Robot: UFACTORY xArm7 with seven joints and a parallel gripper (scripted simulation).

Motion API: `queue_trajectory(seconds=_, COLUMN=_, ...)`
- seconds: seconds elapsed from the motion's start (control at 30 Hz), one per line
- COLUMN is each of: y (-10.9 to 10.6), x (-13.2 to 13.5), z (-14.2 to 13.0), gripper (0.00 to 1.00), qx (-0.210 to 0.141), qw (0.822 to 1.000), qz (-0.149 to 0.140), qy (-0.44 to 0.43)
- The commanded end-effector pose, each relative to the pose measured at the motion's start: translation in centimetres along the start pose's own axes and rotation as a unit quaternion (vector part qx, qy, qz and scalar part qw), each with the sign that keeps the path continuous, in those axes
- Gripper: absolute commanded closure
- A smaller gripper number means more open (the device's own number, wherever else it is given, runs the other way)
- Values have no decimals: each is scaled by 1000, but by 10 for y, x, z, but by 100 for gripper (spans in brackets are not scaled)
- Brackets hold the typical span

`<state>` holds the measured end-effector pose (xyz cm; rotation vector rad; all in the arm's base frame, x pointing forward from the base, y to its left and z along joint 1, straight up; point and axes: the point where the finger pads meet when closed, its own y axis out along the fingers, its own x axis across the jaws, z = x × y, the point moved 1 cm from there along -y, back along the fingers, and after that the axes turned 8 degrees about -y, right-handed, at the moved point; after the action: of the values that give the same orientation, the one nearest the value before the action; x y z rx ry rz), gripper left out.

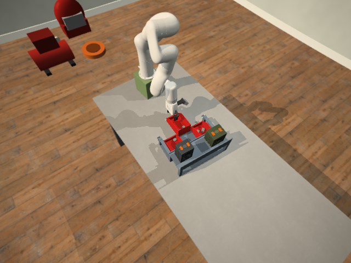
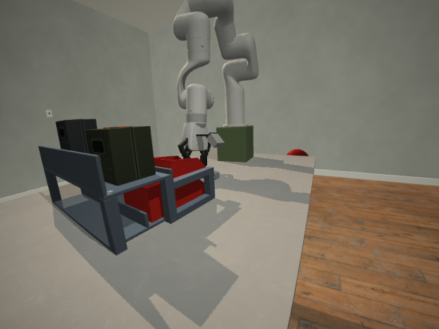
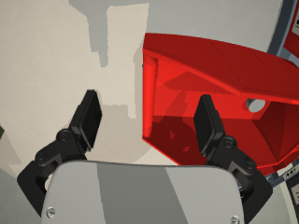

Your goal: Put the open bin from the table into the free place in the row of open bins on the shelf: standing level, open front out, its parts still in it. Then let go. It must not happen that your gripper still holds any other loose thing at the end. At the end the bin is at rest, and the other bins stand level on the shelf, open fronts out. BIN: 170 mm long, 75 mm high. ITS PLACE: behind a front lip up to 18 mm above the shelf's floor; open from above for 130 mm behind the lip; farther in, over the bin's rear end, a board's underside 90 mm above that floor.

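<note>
Rn gripper (image 1: pixel 175 115) (image 2: pixel 194 159) (image 3: pixel 148 104) wide open w/ nothing gripped btwn fingers.

My arm (image 1: pixel 153 39) (image 2: pixel 198 38) is smooth white with rounded joints; black jointed fingers; two small screws, seemingly silver, mark my pale gripper housing (image 3: pixel 140 193).
</note>
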<state>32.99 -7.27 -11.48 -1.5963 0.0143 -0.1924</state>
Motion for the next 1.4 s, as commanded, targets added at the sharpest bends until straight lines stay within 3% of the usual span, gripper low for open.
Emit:
queue_trajectory(seconds=0.0, y=0, x=1, z=0, gripper=0, qx=0, qw=1000, qz=-1, qy=0)
queue_trajectory(seconds=1.2, y=3, x=1, z=0, gripper=0, qx=0, qw=1000, qz=-1, qy=0)
queue_trajectory(seconds=1.23, y=3, x=1, z=0, gripper=100, qx=0, qw=1000, qz=-1, qy=0)
queue_trajectory(seconds=1.37, y=3, x=1, z=0, gripper=100, qx=0, qw=1000, qz=-1, qy=0)
